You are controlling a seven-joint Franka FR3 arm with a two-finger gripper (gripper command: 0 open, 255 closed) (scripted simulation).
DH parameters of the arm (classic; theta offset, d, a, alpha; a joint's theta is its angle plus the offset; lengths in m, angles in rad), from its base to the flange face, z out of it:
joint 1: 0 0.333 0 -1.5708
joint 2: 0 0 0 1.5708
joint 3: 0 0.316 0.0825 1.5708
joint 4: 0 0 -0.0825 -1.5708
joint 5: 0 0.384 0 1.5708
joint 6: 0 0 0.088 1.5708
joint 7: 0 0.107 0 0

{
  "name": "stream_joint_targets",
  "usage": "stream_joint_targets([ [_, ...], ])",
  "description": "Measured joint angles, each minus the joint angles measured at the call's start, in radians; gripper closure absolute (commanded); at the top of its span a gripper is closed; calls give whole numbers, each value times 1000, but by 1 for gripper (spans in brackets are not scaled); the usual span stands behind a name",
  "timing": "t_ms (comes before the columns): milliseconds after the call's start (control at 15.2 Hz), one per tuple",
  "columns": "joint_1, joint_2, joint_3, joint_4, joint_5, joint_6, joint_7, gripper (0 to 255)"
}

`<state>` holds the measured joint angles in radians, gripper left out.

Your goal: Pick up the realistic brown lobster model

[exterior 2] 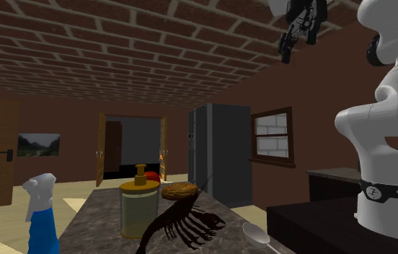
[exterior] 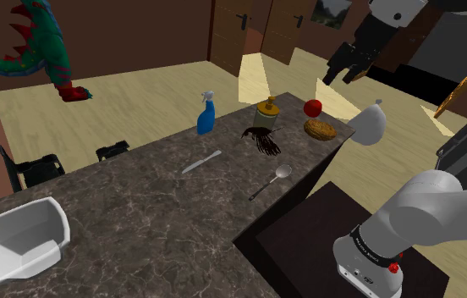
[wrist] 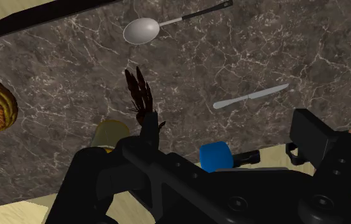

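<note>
Hovering high above the far end of a dark marbled counter [exterior: 139, 212], the black gripper [exterior: 338, 76] hung in the air with its two fingers [wrist: 317, 143] spread wide apart and nothing between them. It was well clear of every object below.

On the counter lay the brown lobster model [exterior: 263, 138], dark reddish-brown with thin legs splayed out. In the shoulder view it sat near the counter's far end, just in front of a yellowish lidded jar [exterior: 267, 111]. In the wrist view the lobster lay beneath the gripper. One narrow end reached toward a silver spoon [wrist: 142, 30], and the other end was hidden behind a black finger.

Around it, in the shoulder view:
- A blue spray bottle [exterior: 206, 114] stood to the jar's left.
- A red ball-shaped fruit [exterior: 312, 107] (possibly an apple) sat to the jar's right.
- A brown ridged loaf [exterior: 319, 129] lay just right of the lobster.
- A table knife [exterior: 201, 162] lay flat to the lobster's left, apart from it.
- A white pear-shaped object [exterior: 370, 123] appeared by the counter's far corner.
- A white bin [exterior: 16, 241] rested at the counter's near left end.

The white arm rose from its stand [exterior: 333, 245] at the lower right.
</note>
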<state>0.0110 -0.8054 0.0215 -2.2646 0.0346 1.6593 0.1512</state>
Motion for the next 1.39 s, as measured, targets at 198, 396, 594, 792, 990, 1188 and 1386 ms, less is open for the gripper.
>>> stream_joint_targets([
  [198,0,26,-13,-13,-7,30,-23,0],
  [396,2,85,-38,-35,-21,90,-71,0],
  [594,2,159,-69,-62,-35,170,-127,0],
  [792,4,258,-97,-52,-45,240,-180,0],
  [990,7,347,-120,-61,-51,315,-230,0],
  [1188,8,447,-145,-35,-53,370,-284,0],
  [1386,10,555,-166,-2,-49,425,-338,0],
])
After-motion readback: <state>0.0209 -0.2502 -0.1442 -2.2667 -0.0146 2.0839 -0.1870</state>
